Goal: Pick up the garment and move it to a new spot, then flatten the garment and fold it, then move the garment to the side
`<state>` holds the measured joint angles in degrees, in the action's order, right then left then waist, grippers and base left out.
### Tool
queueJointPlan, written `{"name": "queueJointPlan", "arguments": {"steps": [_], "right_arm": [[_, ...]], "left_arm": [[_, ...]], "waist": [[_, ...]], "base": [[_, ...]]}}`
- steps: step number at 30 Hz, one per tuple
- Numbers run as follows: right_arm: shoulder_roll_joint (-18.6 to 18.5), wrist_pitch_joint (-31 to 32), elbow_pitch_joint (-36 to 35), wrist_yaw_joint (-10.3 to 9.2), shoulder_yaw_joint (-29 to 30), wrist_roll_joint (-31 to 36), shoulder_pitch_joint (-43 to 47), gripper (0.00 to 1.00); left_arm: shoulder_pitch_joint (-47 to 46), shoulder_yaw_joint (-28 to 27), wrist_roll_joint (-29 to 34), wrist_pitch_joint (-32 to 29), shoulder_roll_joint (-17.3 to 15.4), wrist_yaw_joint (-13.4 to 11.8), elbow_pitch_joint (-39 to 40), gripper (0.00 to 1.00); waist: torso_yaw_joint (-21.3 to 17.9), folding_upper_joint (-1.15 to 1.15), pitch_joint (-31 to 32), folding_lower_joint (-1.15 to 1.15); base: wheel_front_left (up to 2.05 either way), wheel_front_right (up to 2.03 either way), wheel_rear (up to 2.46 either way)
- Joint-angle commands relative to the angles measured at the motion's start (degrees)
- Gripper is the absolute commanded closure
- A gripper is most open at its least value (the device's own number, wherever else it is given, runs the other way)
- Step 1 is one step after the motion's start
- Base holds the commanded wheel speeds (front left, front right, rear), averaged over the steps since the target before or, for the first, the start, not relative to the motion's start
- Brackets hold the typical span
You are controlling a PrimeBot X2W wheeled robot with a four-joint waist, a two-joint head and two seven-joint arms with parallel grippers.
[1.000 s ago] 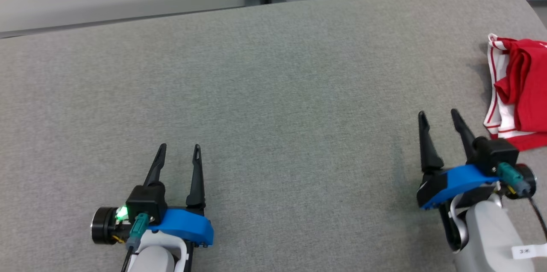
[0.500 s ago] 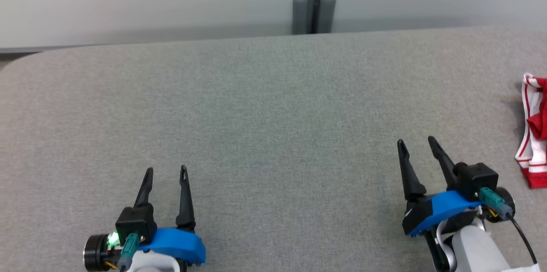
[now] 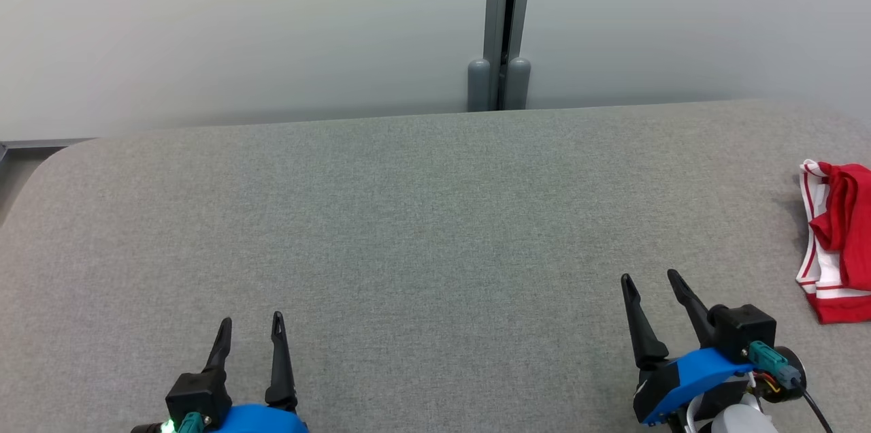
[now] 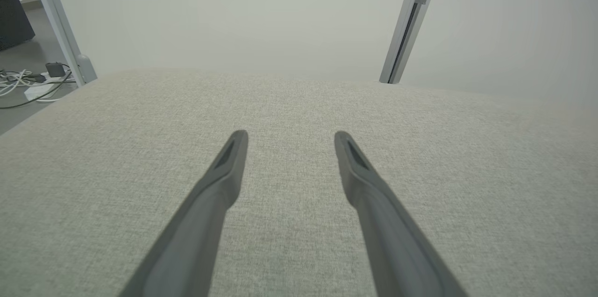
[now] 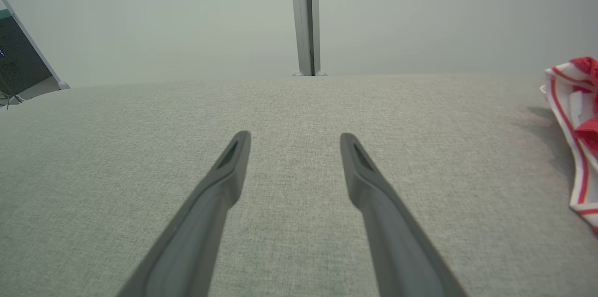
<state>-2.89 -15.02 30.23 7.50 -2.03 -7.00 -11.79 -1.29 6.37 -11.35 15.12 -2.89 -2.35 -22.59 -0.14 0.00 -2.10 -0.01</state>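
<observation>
A red, white-trimmed garment (image 3: 840, 242) is pictured at the grey padded table's (image 3: 435, 215) right edge, near the right gripper (image 3: 648, 276) and well apart from the left gripper (image 3: 252, 318) (both spread wide, nothing held). It appears loosely folded and set aside, so little is judged left.
</observation>
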Motion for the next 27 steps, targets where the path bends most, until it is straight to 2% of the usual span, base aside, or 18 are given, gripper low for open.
{"name": "queueJointPlan", "arguments": {"steps": [1, 7, 13, 14, 17, 27], "right_arm": [[-0.1, -0.2, -0.1, -0.02, -0.1, -0.4, 1.1, 0.0], [-0.1, -0.2, -0.5, -0.01, 0.0, -0.6, 1.8, 0.0], [-0.1, -0.2, -0.6, -0.01, 0.0, -0.3, 1.5, 0.0], [0.0, 0.0, -0.4, -0.01, 0.0, -0.6, 0.8, 1.0], [0.1, 0.5, 0.9, 0.0, 0.3, -1.2, 1.2, 1.0], [0.1, 3.7, -1.2, 0.0, 1.7, -12.7, 1.5, 1.0]], "left_arm": [[0.6, -0.2, -0.3, 0.0, 0.0, 0.4, -0.1, 0.0], [1.2, -0.7, -1.3, 0.0, 0.0, 1.4, 0.0, 0.0], [1.6, -0.8, -2.7, 0.0, 0.0, 3.5, 1.1, 0.0], [1.2, -0.5, -2.7, 0.0, 0.0, 3.5, 0.9, 1.0], [1.5, -0.5, -3.3, -0.4, 0.1, 3.5, -0.4, 1.0], [0.4, -2.2, -14.0, -3.4, 0.0, 4.4, 0.7, 1.0]], "waist": [[-0.5, 0.0, 0.7, 0.01], [-0.6, 0.0, 1.3, 0.01], [-0.7, 0.0, 1.3, 0.01], [-0.7, 0.0, 1.3, 0.01], [-0.7, 0.0, 1.3, 0.01], [-0.6, 0.0, 1.4, 0.01]], "base": [[0.0, 0.0, 0.0], [0.0, 0.0, 0.0], [0.0, 0.0, 0.0], [0.0, 0.0, 0.0], [0.0, 0.0, 0.0], [0.0, 0.0, 0.0]]}}
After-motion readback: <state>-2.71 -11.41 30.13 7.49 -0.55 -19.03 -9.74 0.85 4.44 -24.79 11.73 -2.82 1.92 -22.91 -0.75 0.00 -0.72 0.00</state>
